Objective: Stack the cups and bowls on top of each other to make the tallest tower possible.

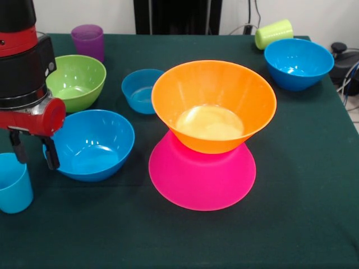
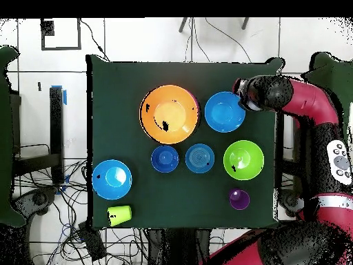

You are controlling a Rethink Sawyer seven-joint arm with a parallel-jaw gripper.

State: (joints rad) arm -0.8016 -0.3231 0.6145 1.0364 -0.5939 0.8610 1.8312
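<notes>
Orange bowl (image 1: pixel 213 104) sitting upright on the upside-down pink bowl (image 1: pixel 202 179), mid-table.

The pink one is nearly all covered from overhead. Gripper (image 1: pixel 35 152) hangs at the table edge with fingers apart and nothing between them, just beside a blue bowl (image 1: pixel 92 144) and above the light blue cup (image 1: pixel 14 183), which the frame edge cuts off. The yellow-green cup (image 1: pixel 274 33) lies on its side near the far edge. Open cloth on the near side.
</notes>
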